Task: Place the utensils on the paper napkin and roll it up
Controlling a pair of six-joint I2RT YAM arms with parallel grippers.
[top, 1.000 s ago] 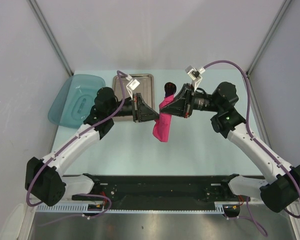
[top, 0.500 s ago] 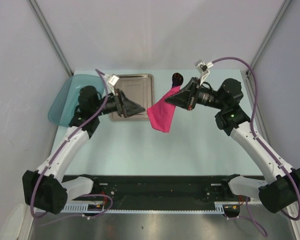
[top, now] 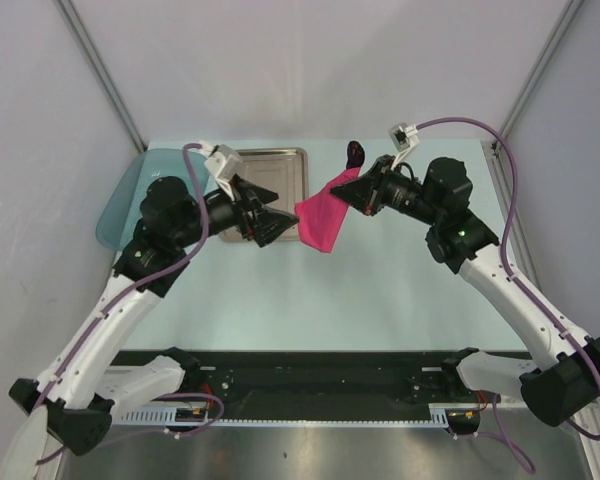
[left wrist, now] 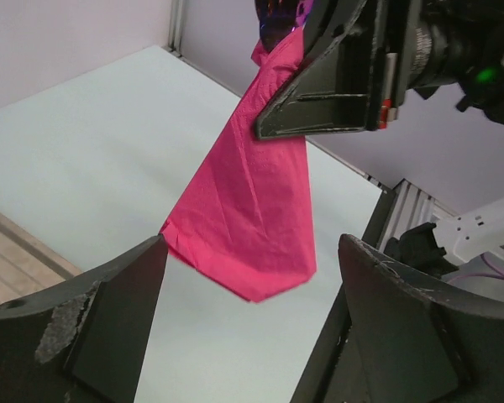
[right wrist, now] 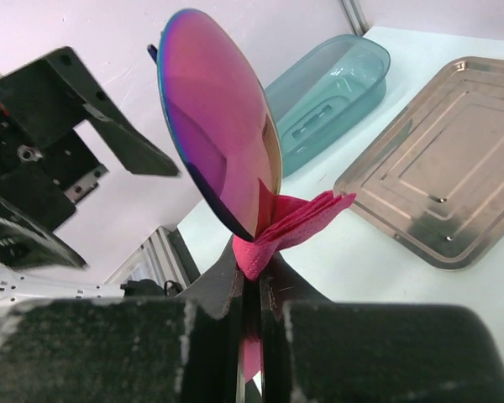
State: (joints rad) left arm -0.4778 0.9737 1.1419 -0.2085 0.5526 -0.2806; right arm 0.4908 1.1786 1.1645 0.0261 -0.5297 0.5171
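The pink paper napkin hangs in the air over the table, bunched at its top and loose below. My right gripper is shut on that bunched top. A spoon's shiny purple-red bowl sticks up out of the same grip; its handle is hidden in the paper and jaws. In the top view the bowl shows dark above the gripper. My left gripper is open just left of the napkin and not touching it. In the left wrist view the napkin hangs beyond the open fingers.
A rectangular steel tray lies at the back of the table, behind the left gripper. A teal translucent dish sits at the far left, partly under the left arm. Both also show in the right wrist view: tray, dish.
My left gripper has let go of the napkin, opened wide and pulled back to the left. The napkin now hangs from the right gripper alone, which has shifted slightly right and back.
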